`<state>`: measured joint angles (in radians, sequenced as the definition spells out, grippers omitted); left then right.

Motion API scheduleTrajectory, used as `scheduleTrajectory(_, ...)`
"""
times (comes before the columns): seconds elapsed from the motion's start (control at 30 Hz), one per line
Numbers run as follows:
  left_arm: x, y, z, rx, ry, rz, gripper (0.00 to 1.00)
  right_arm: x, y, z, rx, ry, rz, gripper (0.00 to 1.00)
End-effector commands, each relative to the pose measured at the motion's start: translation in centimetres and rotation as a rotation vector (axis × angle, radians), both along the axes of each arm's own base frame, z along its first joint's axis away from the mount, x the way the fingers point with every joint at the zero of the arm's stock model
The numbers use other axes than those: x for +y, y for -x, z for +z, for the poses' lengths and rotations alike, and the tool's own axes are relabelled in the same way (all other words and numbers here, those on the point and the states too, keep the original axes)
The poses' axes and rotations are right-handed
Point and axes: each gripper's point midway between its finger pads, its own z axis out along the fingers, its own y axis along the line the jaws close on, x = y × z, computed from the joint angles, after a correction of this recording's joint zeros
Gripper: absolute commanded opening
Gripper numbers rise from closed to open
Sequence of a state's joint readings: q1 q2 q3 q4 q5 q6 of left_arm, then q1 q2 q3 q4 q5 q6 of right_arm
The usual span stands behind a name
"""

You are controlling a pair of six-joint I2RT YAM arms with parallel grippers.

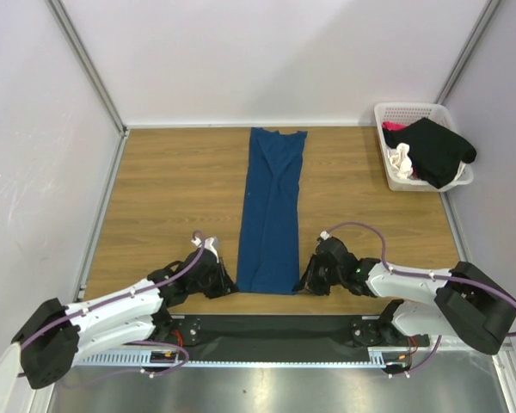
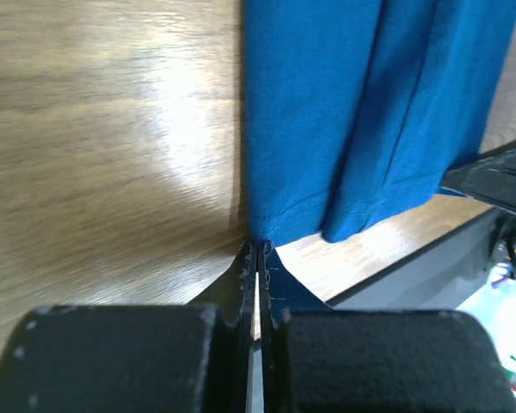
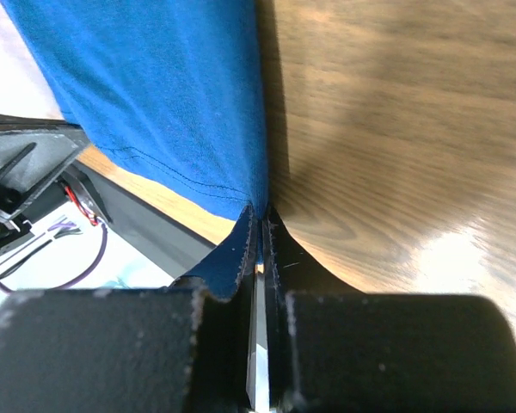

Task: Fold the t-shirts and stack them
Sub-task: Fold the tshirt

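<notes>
A dark blue t-shirt lies folded into a long narrow strip down the middle of the wooden table. My left gripper is shut on the strip's near left corner. The left wrist view shows the hem meeting the closed tips. My right gripper is shut on the near right corner, and the blue cloth enters its pinched tips. Both grippers sit low at the table's near edge. A black t-shirt, a cream one and a pink one lie in the basket.
The white lattice basket stands at the far right corner, against the wall. Grey walls and metal posts close in the table on three sides. A black strip runs along the near edge between the arm bases.
</notes>
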<state>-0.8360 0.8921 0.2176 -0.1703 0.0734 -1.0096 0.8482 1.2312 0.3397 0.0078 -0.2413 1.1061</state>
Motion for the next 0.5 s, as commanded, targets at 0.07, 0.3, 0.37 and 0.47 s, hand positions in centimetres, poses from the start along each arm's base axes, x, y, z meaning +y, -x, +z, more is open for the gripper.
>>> scheduleTrajectory(0.07, 2.4, -0.5, 0.6, -0.053, -0.133, 0.013, 0.00, -2.0, 0.6, -0.5, -0.005, 0.086, -0.016, 0.00)
scheduleTrajectory(0.3, 2.5, -0.5, 1.1, -0.060, -0.142, 0.008, 0.00, -2.4, 0.7, -0.3, -0.014, 0.091, -0.018, 0.00)
scheduleTrajectory(0.37, 2.4, -0.4, 0.9, -0.056, -0.135, 0.005, 0.00, -2.3, 0.7, -0.4, -0.008, 0.086, -0.021, 0.00)
scheduleTrajectory(0.47, 2.1, -0.4, 1.3, -0.064, -0.112, 0.000, 0.00, -2.1, 0.8, -0.2, -0.003, 0.071, -0.026, 0.00)
